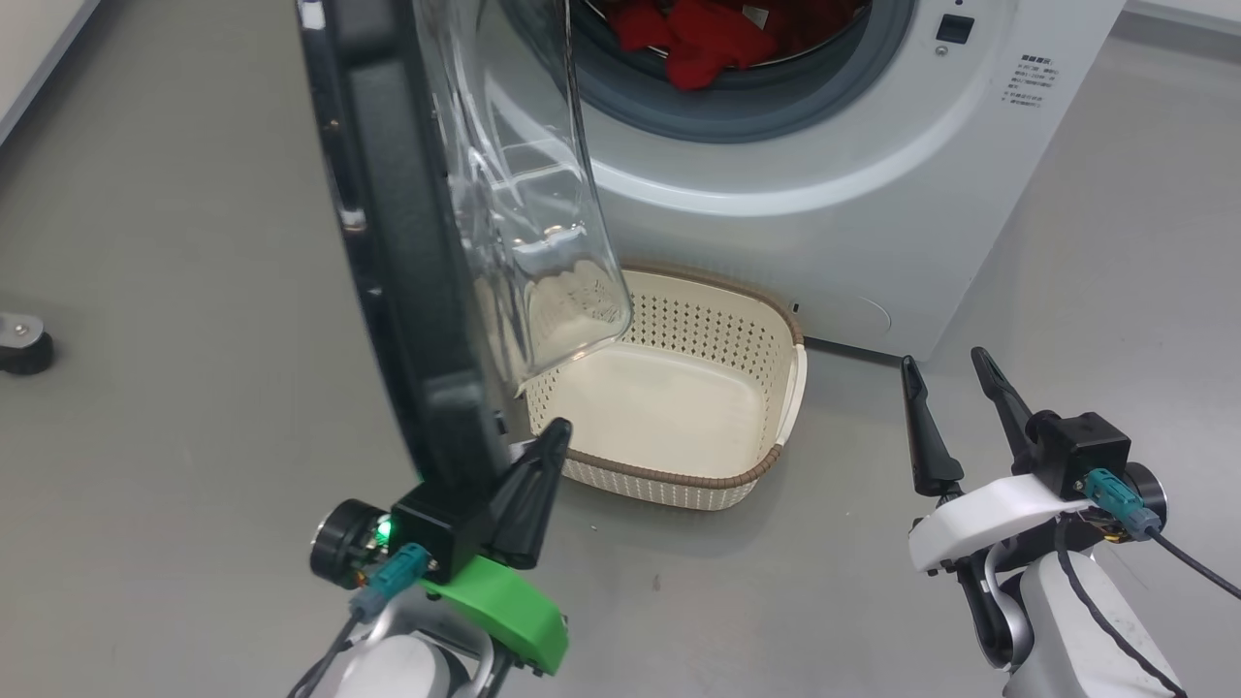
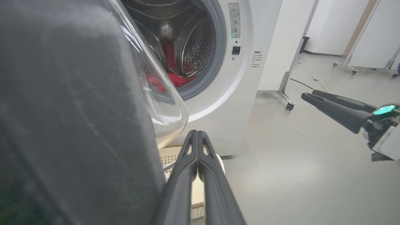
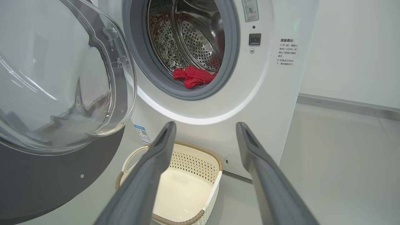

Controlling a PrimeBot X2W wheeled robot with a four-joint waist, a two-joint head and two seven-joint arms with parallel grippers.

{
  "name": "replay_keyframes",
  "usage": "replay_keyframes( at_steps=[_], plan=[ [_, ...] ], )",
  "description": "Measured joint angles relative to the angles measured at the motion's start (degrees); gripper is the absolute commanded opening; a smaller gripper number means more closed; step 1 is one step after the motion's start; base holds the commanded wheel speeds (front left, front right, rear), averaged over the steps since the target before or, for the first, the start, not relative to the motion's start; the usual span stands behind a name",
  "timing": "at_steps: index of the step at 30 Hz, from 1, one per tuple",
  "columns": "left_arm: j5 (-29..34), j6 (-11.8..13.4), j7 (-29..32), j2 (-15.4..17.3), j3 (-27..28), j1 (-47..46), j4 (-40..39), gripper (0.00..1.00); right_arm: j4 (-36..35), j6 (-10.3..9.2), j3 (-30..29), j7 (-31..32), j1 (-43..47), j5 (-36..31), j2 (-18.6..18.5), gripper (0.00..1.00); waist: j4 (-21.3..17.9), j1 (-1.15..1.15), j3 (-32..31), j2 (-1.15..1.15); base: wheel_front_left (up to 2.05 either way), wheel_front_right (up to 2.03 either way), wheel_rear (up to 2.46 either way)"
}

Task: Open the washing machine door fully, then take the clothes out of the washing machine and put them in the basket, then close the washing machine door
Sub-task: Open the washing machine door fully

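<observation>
Far left: small dark caster [image 1: 21, 344] on the grey floor [image 1: 175, 291].

Door [image 1: 407, 242]: swung out from the machine and seen edge-on in the head view. Black rim faces left, glass bowl [image 1: 524, 194] bulges right and overlaps the basket's left end in that view.

Left gripper [image 1: 555, 431]: at the door's lower rim, on the bowl side. Fingers pressed together with nothing between them. Contact with the door: cannot tell.

Basket [image 1: 766, 465]: on the floor right in front of the machine [image 1: 824, 194], below the opening.

Clothes [image 1: 698, 39]: red heap in the drum [image 3: 193, 37], at the front, lying against the grey ring [image 1: 737, 111].

Right gripper [image 1: 942, 359]: right of the basket, apart from it, above the floor. Fingers spread wide, holding nothing, pointing at the machine front.
</observation>
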Motion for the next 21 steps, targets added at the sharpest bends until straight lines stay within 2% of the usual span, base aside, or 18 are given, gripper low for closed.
replay_keyframes(
  at_steps=[5, 10, 21],
  plan=[
    [-0.7, 2.1, -1.2, 0.2, 3.5, 0.3, 1.0, 0.00, 0.0, 0.29, -0.1, 0.0, 0.0, 0.0, 0.0, 1.00, 0.4, 0.00, -0.1, 0.00, 0.00, 0.00, 0.00],
    [-0.8, 2.8, -2.2, 0.2, 5.4, 0.7, 1.5, 0.00, 0.1, 0.31, -0.3, 0.0, 0.0, 0.0, 0.0, 1.00, 0.8, 0.00, -0.1, 0.00, 0.00, 0.00, 0.00],
    [-2.3, 4.7, -4.3, 2.3, 14.0, 1.1, 2.7, 0.00, 0.3, 0.33, -0.9, 0.0, 0.0, -0.2, 0.1, 1.00, 1.6, 0.00, -0.4, 0.00, 0.00, 0.00, 0.00]
  ],
)
